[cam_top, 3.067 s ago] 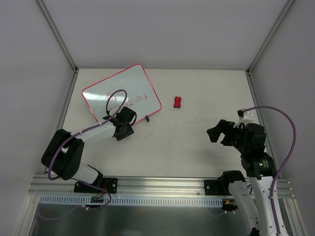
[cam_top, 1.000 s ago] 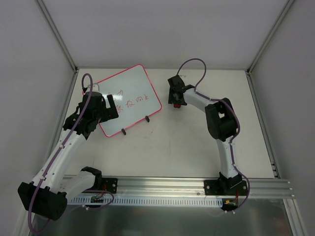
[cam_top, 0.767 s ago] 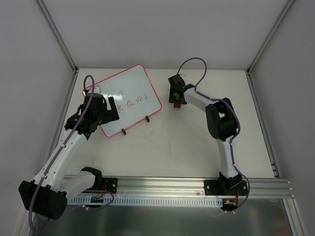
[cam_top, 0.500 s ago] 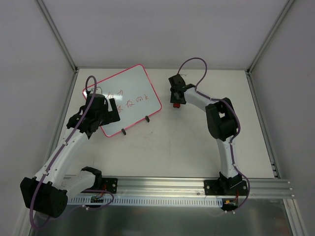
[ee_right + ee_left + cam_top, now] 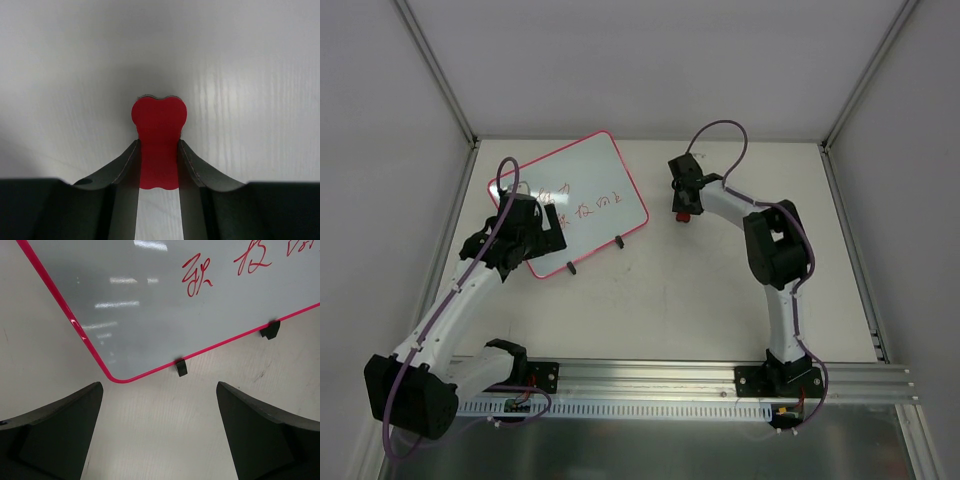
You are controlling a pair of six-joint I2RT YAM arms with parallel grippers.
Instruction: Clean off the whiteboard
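Note:
The whiteboard (image 5: pixel 572 200) lies tilted at the back left of the table, pink-framed, with red handwriting (image 5: pixel 200 277) on it and two black feet (image 5: pixel 181 367) along its near edge. Over the board's near-left corner hovers my left gripper (image 5: pixel 525 235), open; in the left wrist view its fingers (image 5: pixel 55 432) flank bare table just below that corner. My right gripper (image 5: pixel 686 205) is shut on the narrow waist of the small red eraser (image 5: pixel 158 145), whose rounded end (image 5: pixel 687 217) sticks out past the fingertips, right of the board.
Metal posts and white walls enclose the table (image 5: pixel 720 290) on the left, back and right. An aluminium rail (image 5: pixel 650 375) with both arm bases runs along the near edge. The right arm's purple cable (image 5: pixel 720 135) loops above the back of the table.
The right gripper has closed onto the red eraser and shifted slightly right. The left gripper has crept a little nearer the board's near-left corner, still open.

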